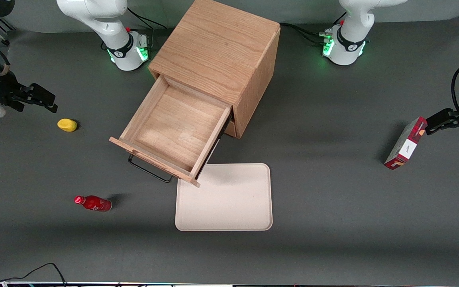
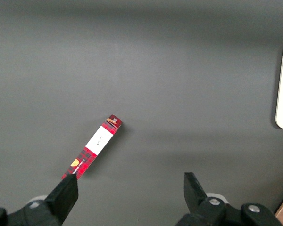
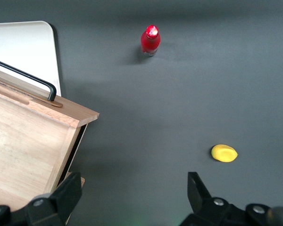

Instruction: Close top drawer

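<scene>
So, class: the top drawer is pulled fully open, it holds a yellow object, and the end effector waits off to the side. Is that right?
Not quite. The top drawer is open but empty; the front view shows the yellow object lying on the table, far below the open end effector.

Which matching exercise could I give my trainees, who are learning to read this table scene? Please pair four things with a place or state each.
Column one:
1. shallow light-oak wooden top drawer
2. small yellow lemon-shaped object
3. red bottle with a shiny cap
4. black two-finger gripper

Column two:
A. standing upright on the grey table
B. pulled far out of the cabinet, nothing inside
C. hanging open above the table toward the working arm's end, holding nothing
D. on the table far below the gripper

Pairs: 1-B, 2-D, 3-A, 4-C
</scene>
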{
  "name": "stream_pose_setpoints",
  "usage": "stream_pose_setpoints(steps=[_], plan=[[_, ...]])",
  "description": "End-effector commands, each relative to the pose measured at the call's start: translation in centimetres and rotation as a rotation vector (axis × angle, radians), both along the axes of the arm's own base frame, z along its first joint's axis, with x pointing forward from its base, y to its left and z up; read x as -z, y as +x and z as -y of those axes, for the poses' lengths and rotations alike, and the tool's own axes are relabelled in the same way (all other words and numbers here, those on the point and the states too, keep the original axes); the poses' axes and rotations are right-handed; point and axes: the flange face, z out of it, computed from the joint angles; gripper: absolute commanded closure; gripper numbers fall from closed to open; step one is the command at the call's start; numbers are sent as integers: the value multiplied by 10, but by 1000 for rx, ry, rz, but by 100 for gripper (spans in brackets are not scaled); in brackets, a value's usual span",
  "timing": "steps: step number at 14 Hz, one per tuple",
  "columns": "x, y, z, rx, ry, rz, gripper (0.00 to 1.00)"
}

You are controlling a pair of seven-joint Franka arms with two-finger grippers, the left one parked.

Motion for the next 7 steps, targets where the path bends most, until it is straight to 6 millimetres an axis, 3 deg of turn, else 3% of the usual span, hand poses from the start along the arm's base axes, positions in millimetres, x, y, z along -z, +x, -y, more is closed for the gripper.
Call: stream_pose_setpoints(steps=[1, 7], plan=[[-5, 4, 1, -23, -24, -5, 0], [-6, 3, 0, -26, -24, -5, 0]])
